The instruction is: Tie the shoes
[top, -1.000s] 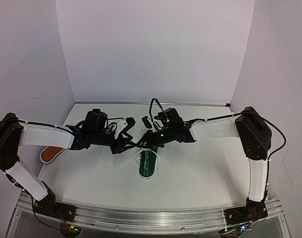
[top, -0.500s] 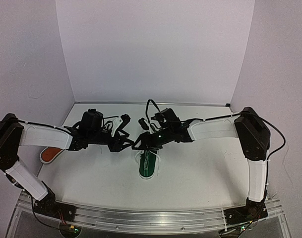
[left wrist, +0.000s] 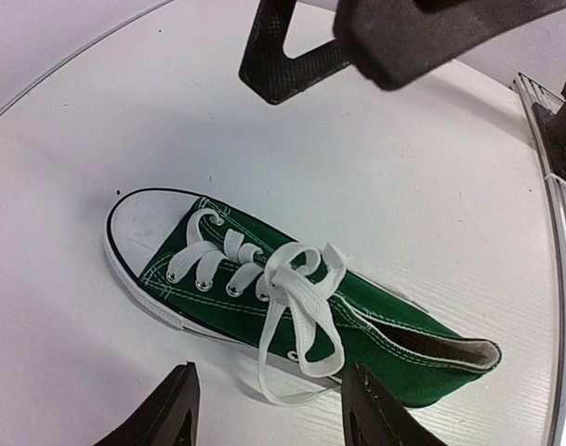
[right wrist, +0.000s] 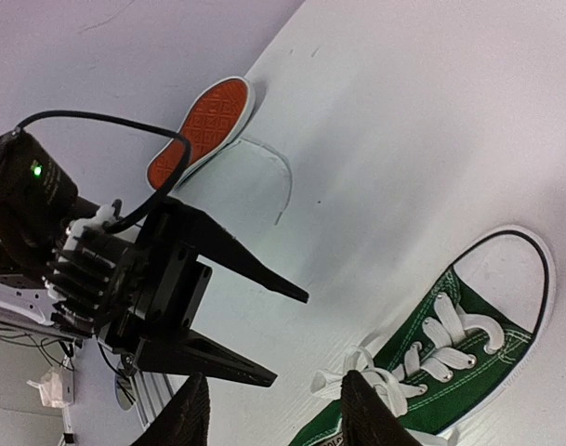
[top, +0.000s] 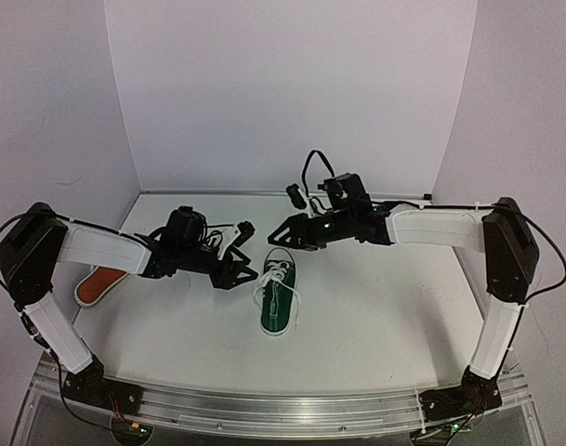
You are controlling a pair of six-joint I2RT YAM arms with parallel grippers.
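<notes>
The dark green shoe [top: 275,311] lies in the middle of the table, and its white laces [top: 278,269] sit in a loose bow with loops draped over both sides. In the left wrist view the green shoe [left wrist: 394,321] shows the bow [left wrist: 296,279] clearly. My left gripper [top: 248,252] hovers open just left of the bow, holding nothing. My right gripper [top: 281,232] is open behind the shoe, also holding nothing. The orange-red shoe [top: 98,283] lies at the far left, sole up [right wrist: 204,125].
A metal rail [top: 283,409] runs along the near table edge, where both arm bases sit. White walls close the back and sides. A thin curved white lace lies on the table near the orange shoe. The left gripper [right wrist: 290,336] shows in the right wrist view.
Both grippers were close together over the shoe's laces and have drawn apart. The right arm lifted back and to the right. The laces now lie free on the shoe.
</notes>
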